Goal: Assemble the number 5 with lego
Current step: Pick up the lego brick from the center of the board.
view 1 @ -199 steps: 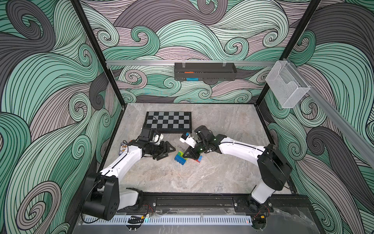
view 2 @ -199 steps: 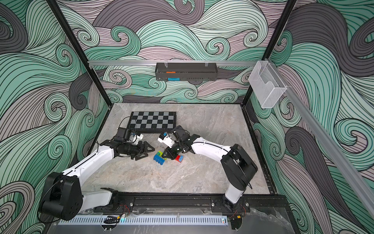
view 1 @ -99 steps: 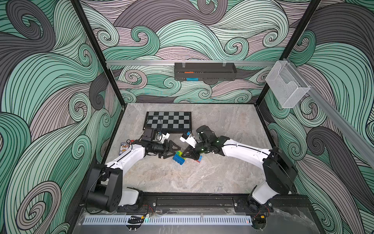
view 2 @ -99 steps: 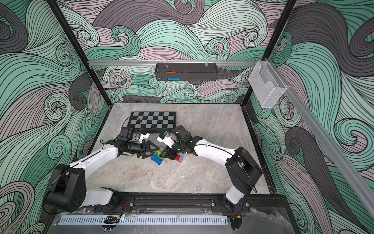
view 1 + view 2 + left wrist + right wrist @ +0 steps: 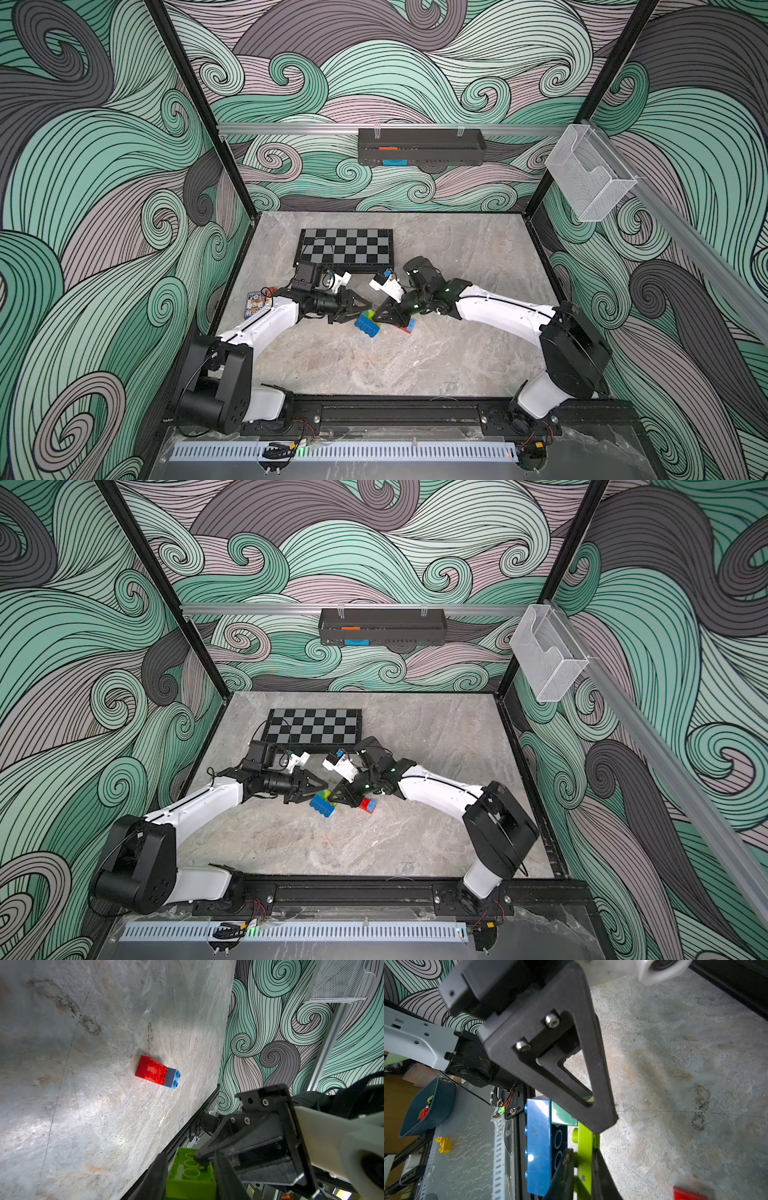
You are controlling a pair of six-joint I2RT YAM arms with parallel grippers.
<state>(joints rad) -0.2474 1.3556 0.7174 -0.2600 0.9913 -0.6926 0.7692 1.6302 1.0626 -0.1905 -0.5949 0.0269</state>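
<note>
**Shared grip; figure half built**

Swirl-walled cell, marbled tabletop (image 5: 457, 353); checkered board (image 5: 347, 247) lies far, left of centre, untouched. Mid-table, right gripper (image 5: 581, 1150) is clamped across the lime-green brick (image 5: 585, 1138). The left gripper (image 5: 190, 1157) is closed on the same brick's other end, fingers (image 5: 160, 1169) tight against both sides. Lime carries the dark-green brick (image 5: 562, 1114) and dark-blue brick (image 5: 538, 1147), joined. Just right of them on the table lies the red brick (image 5: 150, 1069) with the light-blue brick (image 5: 174, 1080) attached. The two groups are not yet joined.

Risks, my judgement:
- Opposing pulls could pop the small dark-green joint.
- An early release by either side lets the stack tip or fall.
- Crowded fingertips may collide.
</note>
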